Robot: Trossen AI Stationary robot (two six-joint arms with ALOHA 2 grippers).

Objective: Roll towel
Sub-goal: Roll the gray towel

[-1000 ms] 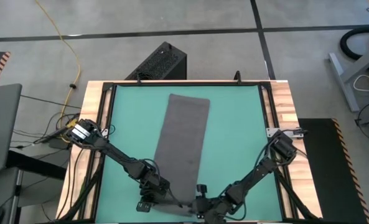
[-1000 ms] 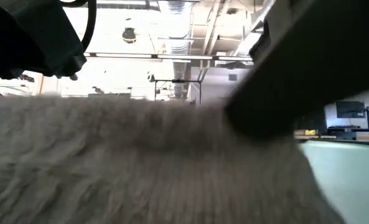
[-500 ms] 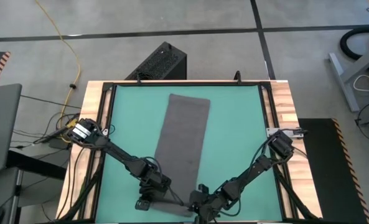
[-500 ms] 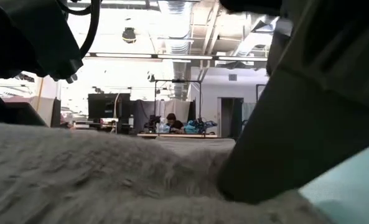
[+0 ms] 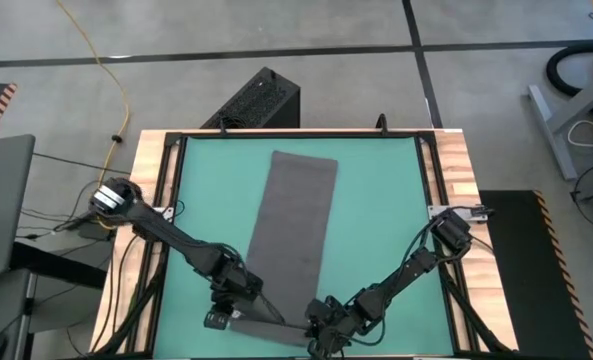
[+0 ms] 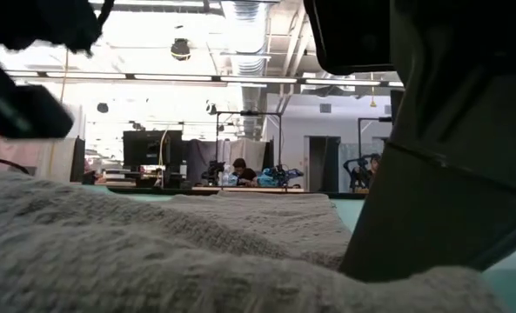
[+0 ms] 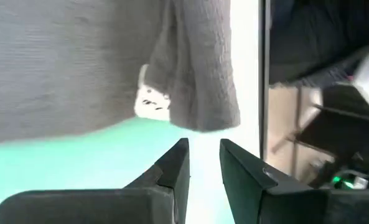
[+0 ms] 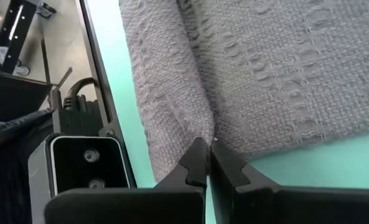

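The dark grey towel [image 5: 298, 225] lies as a long strip from the table's far side to its near edge. Its near end [image 7: 203, 87] is folded over on itself, and a small white tag [image 7: 150, 102] shows there. My left gripper [image 7: 203, 158] hovers open just off the towel's near left corner [image 5: 251, 312], with nothing between its fingers. My right gripper [image 8: 208, 152] is shut at the near right corner [image 5: 314, 325]. In the low view the towel [image 6: 153, 252] fills the foreground. My right gripper pinches the towel's side edge at its fingertips, at the crease [image 8: 206, 138] where the folded-over near end meets the flat layer. It comes slanting down from the table's near right. The cloth puckers toward the tips and rests on the table.
The green mat [image 5: 386, 210] lies bare on both sides of the towel, framed by a black rail and wooden border [image 5: 461, 180]. A black camera block [image 8: 88, 165] sits at the near edge beside my right gripper. A black box [image 5: 256, 100] stands beyond the far edge.
My left gripper has risen and drawn back toward the table's left edge, away from the towel's near corner. My right gripper has rolled about its own axis at the near right corner. The towel's near end, bulging high before the low camera, has sunk lower.
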